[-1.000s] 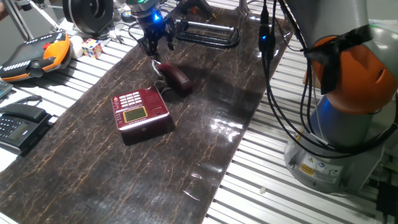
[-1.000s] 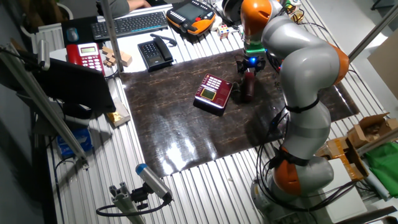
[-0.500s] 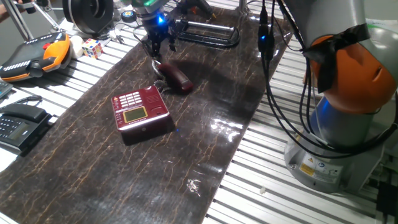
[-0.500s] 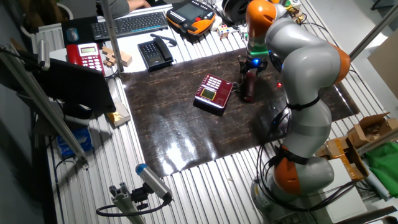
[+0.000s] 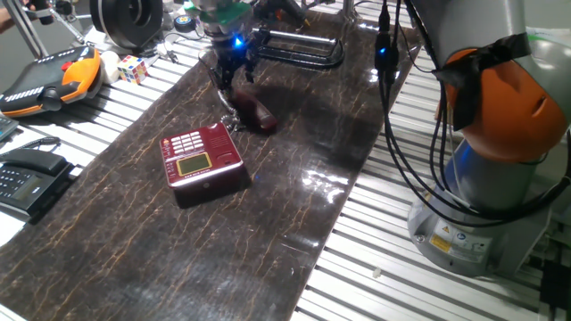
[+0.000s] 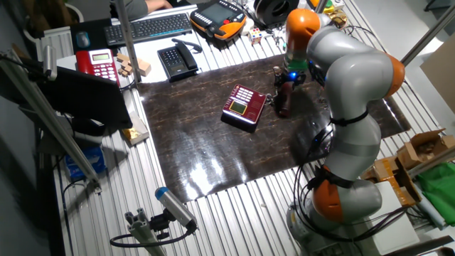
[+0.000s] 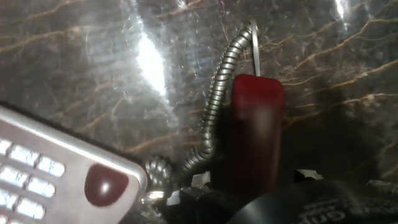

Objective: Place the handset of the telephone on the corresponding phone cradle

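Observation:
The dark red handset (image 5: 254,112) lies on the dark mat just behind the right of the red telephone (image 5: 201,159), off its cradle (image 5: 226,148), the plain strip beside the keys and display. My gripper (image 5: 234,78) is low over the handset's far end, fingers apart, holding nothing. In the other fixed view the gripper (image 6: 287,80) stands over the handset (image 6: 283,104), right of the telephone (image 6: 244,107). The hand view shows the handset (image 7: 256,130) lengthwise below the hand, its coiled cord (image 7: 216,106) at its left, and a corner of the telephone (image 7: 56,168).
A black desk phone (image 5: 25,176) and an orange teach pendant (image 5: 49,76) lie off the mat at the left. A Rubik's cube (image 5: 132,69) and a black metal frame (image 5: 299,49) are at the back. The arm's base (image 5: 500,178) stands at the right.
My gripper has moved right and down, from behind the handset to low over its far end. The handset and the telephone have not moved.

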Tool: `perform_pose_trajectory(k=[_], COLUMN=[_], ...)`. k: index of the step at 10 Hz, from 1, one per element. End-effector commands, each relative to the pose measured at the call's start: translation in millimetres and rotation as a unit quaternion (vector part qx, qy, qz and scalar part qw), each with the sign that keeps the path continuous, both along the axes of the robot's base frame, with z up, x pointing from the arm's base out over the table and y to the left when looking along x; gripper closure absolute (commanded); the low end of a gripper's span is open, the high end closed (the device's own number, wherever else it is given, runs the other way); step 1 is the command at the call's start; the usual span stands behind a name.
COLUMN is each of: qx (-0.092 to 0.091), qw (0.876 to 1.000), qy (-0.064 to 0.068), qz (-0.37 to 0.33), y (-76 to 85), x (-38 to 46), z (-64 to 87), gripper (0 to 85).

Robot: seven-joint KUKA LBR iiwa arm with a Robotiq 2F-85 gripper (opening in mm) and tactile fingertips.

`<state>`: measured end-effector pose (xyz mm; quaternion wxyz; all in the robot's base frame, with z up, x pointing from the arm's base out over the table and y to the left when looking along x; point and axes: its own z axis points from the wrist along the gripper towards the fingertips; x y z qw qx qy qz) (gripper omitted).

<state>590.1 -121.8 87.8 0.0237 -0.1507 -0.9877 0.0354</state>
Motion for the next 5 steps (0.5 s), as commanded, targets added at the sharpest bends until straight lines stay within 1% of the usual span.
perform_pose_trajectory(k=[1, 2, 3, 5], qx=[0.0, -0.003, -0.01, -0.004], qw=[1.0, 1.0, 1.0, 1.0], qy=[-0.012, -0.019, -0.021, -0.023], qz=[-0.003, -0.005, -0.007, -0.009], y=[0.4, 0.7, -0.4, -8.4], x=[-1.0, -2.5, -4.8, -11.7], z=[-7.9, -14.6, -18.0, -25.8], gripper=[15.3, 14.3, 12.7, 11.3])
